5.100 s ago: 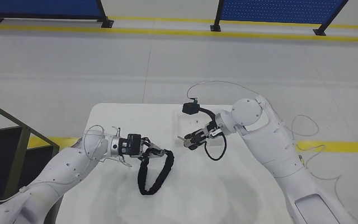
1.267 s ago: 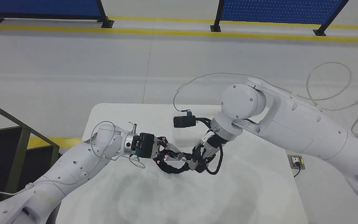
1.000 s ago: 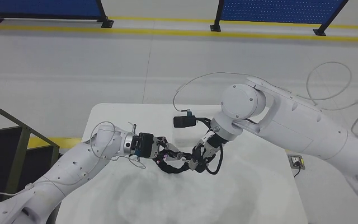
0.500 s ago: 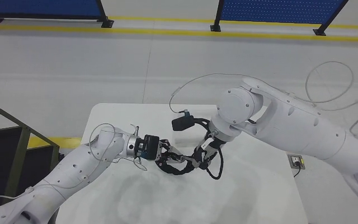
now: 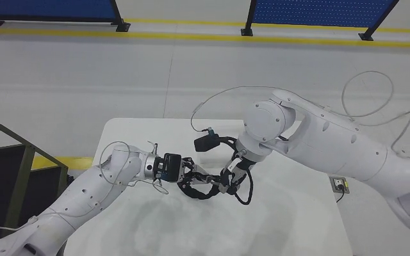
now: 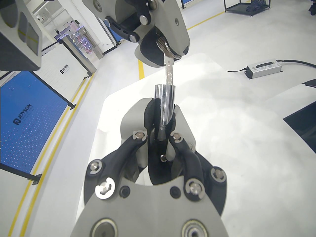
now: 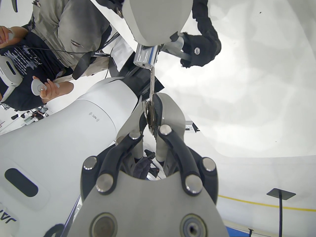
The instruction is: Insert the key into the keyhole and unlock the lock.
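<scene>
Clamping the lock [image 6: 164, 97] in the left gripper [image 6: 161, 114], closed firm on the lower half of the chrome cylinder. Pinching the key [image 6: 168, 71] by its round head in the right gripper [image 6: 167, 55], closed tight, straight across from the lock's keyhole end. Pointing the key blade along the lock's axis, tip at the edge of the lock's end face, off to the side of the keyhole; the blade bare outside the lock. Trailing from the lock's far end, past the left gripper: black fabric-sleeved cable [image 7: 206, 29], curling in a loop below the lock, with a small metal rivet on its end block just beside the lock. Cannot tell whether the loop touches anything under the lock. Holding lock and key up in the air, white worktop [image 5: 288, 217] lying beneath the lock. From above: left gripper on one side of the lock, right gripper on the opposite side, tips close together with the lock between them. Well apart from the lock, on the floor past the worktop edge: grey power brick [image 6: 264, 68] with a black cord. Farther behind the lock: blue panels [image 5: 320, 13] on black feet, yellow floor lines [image 5: 192, 36] in front of them.
</scene>
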You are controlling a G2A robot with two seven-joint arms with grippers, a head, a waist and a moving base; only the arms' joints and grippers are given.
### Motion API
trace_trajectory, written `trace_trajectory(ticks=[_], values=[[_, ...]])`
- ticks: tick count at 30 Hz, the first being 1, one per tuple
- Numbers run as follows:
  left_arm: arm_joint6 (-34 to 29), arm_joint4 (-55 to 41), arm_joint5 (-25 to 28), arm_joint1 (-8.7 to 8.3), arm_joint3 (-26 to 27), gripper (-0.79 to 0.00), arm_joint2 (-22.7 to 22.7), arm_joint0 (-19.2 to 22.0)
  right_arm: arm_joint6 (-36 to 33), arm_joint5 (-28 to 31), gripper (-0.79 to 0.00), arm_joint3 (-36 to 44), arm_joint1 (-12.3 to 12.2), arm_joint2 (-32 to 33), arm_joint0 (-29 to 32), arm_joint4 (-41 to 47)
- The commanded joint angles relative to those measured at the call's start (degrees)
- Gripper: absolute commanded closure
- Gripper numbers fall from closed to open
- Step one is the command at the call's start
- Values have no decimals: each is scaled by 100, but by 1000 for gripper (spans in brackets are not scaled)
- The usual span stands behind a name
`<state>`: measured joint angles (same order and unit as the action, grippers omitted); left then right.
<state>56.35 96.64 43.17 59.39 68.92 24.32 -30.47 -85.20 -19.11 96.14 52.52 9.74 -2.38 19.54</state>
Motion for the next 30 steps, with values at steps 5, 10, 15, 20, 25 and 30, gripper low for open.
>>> trace_trajectory(ticks=[5, 10, 15, 20, 25, 30], values=[[41, 62, -14, -16, 3, 0, 111, -100, -71, 70, 0, -87, 81, 0, 8, 2], [6, 118, 64, 4, 83, 0, 149, -141, 20, -21, 0, -168, 131, 0, -13, 84], [-28, 144, 137, 37, 90, 0, 182, -158, 63, -63, 0, -186, 153, 0, -11, 154], [-28, 170, 182, 75, 72, 0, 211, -167, 154, -154, 0, -180, 146, 0, -24, 239], [-13, 192, 238, 116, 37, 0, 230, -168, 246, -245, 0, -138, 114, 0, -48, 334], [18, 212, 217, 149, -35, 0, 271, -174, 303, -302, 0, -88, 61, 0, -57, 397]])
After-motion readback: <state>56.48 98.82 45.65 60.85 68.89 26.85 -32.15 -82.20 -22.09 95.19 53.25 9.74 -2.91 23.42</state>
